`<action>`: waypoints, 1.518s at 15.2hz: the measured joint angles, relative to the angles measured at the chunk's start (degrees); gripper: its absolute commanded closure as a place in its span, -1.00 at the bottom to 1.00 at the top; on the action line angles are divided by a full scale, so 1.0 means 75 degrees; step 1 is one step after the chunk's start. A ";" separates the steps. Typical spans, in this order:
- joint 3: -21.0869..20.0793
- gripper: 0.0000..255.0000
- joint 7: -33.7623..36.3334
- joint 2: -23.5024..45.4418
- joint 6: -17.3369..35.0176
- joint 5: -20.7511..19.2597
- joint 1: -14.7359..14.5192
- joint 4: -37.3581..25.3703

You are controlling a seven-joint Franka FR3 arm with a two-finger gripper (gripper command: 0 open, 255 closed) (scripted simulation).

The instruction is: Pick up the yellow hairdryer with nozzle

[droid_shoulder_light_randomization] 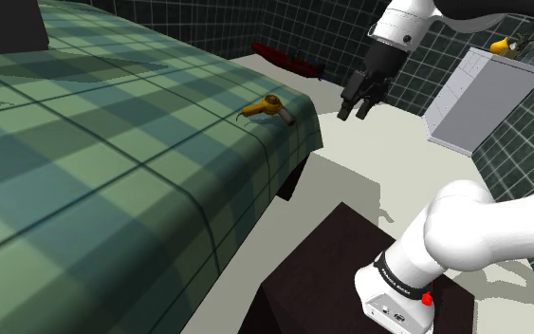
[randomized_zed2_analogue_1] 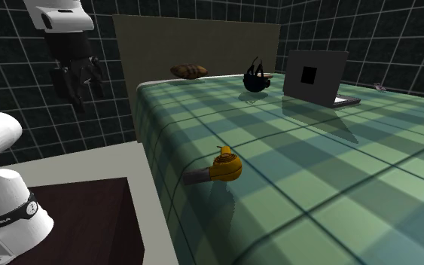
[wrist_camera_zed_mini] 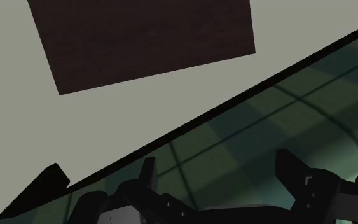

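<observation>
- Hairdryer (droid_shoulder_light_randomization: pixel 270 109) (randomized_zed2_analogue_1: pixel 226 167): rounded glossy yellow body with a dull tapered nozzle. It lies on its side on the bed, near the edge.
- Bed (droid_shoulder_light_randomization: pixel 113 180): green plaid cover that drapes in folds at the corner.
- Gripper (droid_shoulder_light_randomization: pixel 358 101) (randomized_zed2_analogue_1: pixel 74 84) (wrist_camera_zed_mini: pixel 219 181): matte black and angular, released, with nothing between its fingers. It hangs over the pale floor (droid_shoulder_light_randomization: pixel 350 176), well apart from the hairdryer.
- Stand (droid_shoulder_light_randomization: pixel 340 270): a dark, flat-topped box.

We see a green plaid bedspread (droid_shoulder_light_randomization: pixel 113 142) carrying an open grey laptop (randomized_zed2_analogue_1: pixel 313 77). Near the laptop are a small black object with a looped handle (randomized_zed2_analogue_1: pixel 256 81) and a brown loaf-shaped thing (randomized_zed2_analogue_1: pixel 188 71), both by the headboard (randomized_zed2_analogue_1: pixel 195 38). On the pale floor (droid_shoulder_light_randomization: pixel 350 180) stand a white cabinet (droid_shoulder_light_randomization: pixel 478 100) and, well apart, a dark red object (droid_shoulder_light_randomization: pixel 288 60).
</observation>
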State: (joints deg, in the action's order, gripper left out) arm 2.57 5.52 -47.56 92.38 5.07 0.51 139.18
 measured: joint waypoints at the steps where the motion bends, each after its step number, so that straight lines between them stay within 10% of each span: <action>1: 0.0000 -1.00 0.0000 0.0000 0.0000 0.0000 0.0000 0.0000; 23: 0.0972 -1.00 -0.1651 0.6283 0.1780 -0.0494 0.0235 -0.3971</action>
State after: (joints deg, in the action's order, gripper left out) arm 9.86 -6.86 -0.44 105.73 1.37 2.27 109.40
